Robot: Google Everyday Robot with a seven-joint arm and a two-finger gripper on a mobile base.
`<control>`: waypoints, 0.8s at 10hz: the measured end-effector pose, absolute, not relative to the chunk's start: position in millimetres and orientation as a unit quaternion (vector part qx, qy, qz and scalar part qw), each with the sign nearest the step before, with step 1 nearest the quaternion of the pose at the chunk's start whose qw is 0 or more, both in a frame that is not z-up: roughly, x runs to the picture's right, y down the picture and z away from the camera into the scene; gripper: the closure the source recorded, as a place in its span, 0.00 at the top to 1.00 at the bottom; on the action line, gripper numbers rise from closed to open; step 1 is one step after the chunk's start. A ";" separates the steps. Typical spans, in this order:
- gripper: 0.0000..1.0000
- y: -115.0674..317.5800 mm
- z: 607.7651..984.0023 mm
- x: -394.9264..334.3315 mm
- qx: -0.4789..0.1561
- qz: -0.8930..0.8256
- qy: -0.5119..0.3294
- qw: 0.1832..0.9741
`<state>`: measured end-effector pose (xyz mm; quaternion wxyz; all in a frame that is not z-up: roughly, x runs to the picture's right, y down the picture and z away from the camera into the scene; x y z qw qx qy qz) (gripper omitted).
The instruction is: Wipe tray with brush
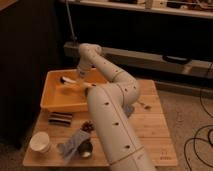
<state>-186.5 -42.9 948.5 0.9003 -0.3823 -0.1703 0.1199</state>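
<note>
The pincer (80,75) hangs over the back of the yellow tray (57,103), holding the brush (72,82). The white arm (112,125) arches across the tray's right side and blocks it. The tray's left front floor is open. A dark block (60,118), a cup (40,141) and a cloth (72,146) crowd the space in front of the tray. The surface (152,125) right of the arm is mostly bare.

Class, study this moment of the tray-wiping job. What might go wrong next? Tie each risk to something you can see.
1. The gripper is low over the tray, holding the brush. A hard sweep may shove the tray toward the table edge beside it instead of wiping it.
2. The arm's thick links stretch across the table close to the dark block and the cloth. A wide swing might knock them.
</note>
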 end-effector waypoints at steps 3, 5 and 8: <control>0.00 -33.2 929.6 -215.2 -0.379 0.094 -0.197 0.899; 0.00 -18.8 912.2 -227.9 -0.383 0.079 -0.218 0.894; 0.00 15.4 891.0 -228.0 -0.396 0.072 -0.238 0.884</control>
